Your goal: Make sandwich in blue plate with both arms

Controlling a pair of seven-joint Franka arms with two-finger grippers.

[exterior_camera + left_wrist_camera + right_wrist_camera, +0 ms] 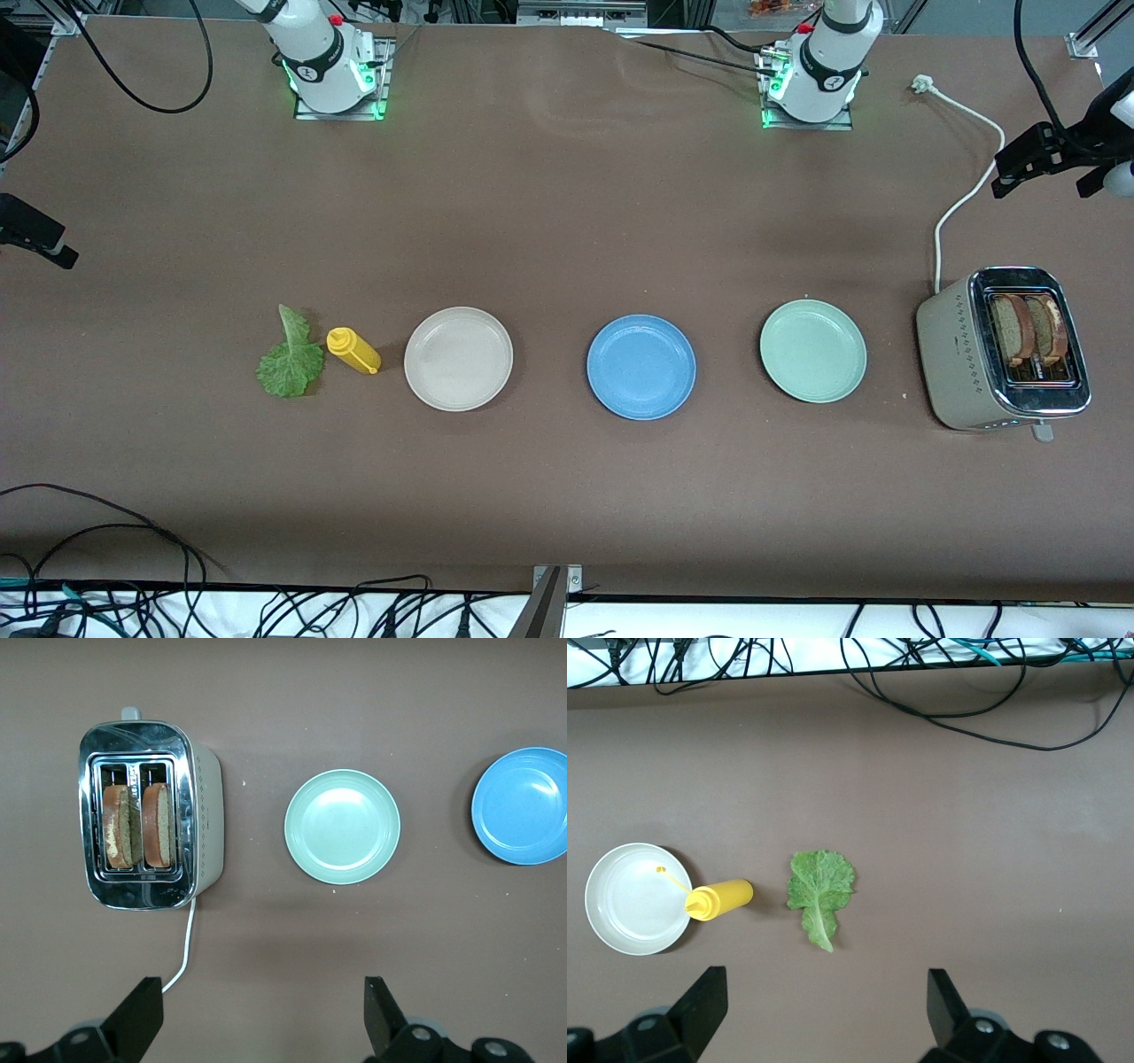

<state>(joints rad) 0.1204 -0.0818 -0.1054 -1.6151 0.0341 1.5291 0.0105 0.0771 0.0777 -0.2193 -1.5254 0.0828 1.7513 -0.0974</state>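
Progress: nothing assembled | lower left of front view: lettuce leaf, yellow squeeze bottle, empty beige-white plate | centre: blue plate empty | lower right: pale green plate empty; toaster holds both bread slices | right gripper, left gripper: jaws apart, holding nothing
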